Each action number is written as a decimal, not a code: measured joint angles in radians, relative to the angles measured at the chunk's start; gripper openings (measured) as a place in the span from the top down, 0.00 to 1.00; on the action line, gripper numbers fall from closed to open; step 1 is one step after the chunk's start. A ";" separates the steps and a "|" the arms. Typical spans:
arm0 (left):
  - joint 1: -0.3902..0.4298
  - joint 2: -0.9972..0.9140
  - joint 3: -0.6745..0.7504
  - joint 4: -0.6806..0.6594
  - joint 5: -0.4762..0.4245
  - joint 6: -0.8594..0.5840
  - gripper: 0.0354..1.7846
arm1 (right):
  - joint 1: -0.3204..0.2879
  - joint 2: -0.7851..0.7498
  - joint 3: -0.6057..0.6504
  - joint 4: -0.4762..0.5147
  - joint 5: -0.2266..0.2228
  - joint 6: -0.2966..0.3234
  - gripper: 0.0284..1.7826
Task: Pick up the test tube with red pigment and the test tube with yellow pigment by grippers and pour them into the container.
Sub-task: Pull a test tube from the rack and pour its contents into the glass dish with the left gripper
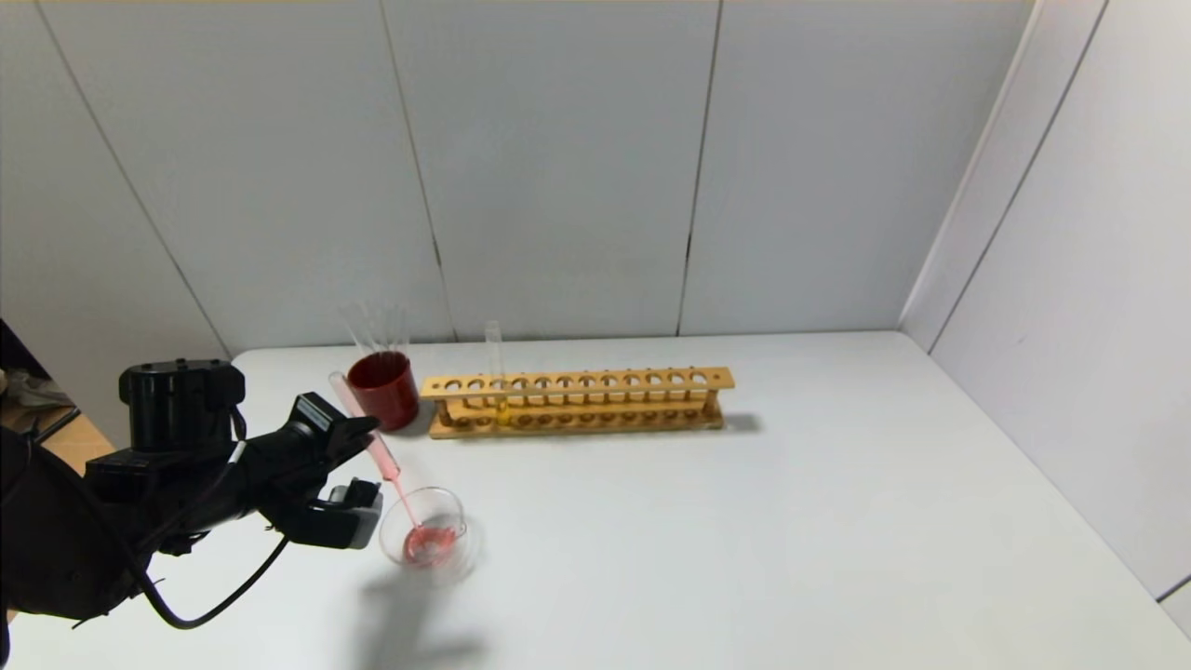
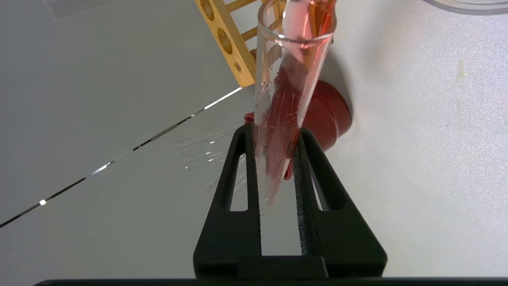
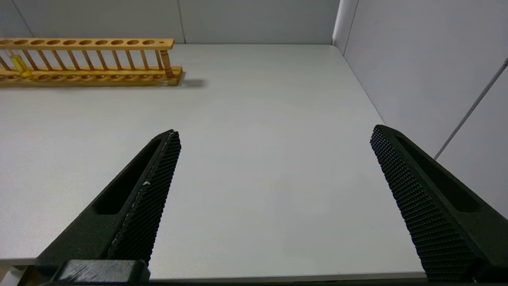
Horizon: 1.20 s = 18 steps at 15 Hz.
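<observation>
Left gripper fingers clamped on one slender clear glass test tube with red pigment, tilted, mouth over one low round clear glass container near white bench front-left edge. One yellow-pigment glass test tube upright in one wooden rack. Wide bare bench rightward. Right gripper fingers apart. No writing legible.

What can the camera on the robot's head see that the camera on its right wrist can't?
Only the head view shows the left gripper shut on the test tube with red pigment, tipped over the container with a red stream running in, plus the dark red cup holding clear tubes.

Only the right wrist view shows the right gripper, open above bare table.

Both show the wooden rack and the test tube with yellow pigment standing in it.
</observation>
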<state>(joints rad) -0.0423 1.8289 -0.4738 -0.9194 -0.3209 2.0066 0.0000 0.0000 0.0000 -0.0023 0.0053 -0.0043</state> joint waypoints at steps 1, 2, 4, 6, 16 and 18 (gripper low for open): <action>0.000 0.000 0.000 0.000 0.001 0.002 0.84 | 0.000 0.000 0.000 0.000 0.000 0.000 0.02; 0.000 0.000 0.000 -0.001 0.002 0.007 0.84 | 0.000 0.000 0.000 0.000 0.000 0.000 0.02; -0.001 0.000 -0.001 -0.003 0.002 0.032 0.84 | 0.000 0.000 0.000 0.000 0.000 0.000 0.02; 0.000 -0.005 -0.002 -0.005 0.002 0.070 0.84 | 0.000 0.000 0.000 0.000 0.000 0.000 0.02; -0.026 -0.054 0.022 -0.006 0.024 0.149 0.84 | 0.000 0.000 0.000 0.000 0.000 0.000 0.02; -0.042 -0.060 0.028 -0.008 0.026 0.151 0.84 | 0.000 0.000 0.000 0.000 0.000 0.000 0.02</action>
<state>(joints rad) -0.0847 1.7685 -0.4460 -0.9270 -0.2953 2.1572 0.0000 0.0000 0.0000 -0.0028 0.0057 -0.0043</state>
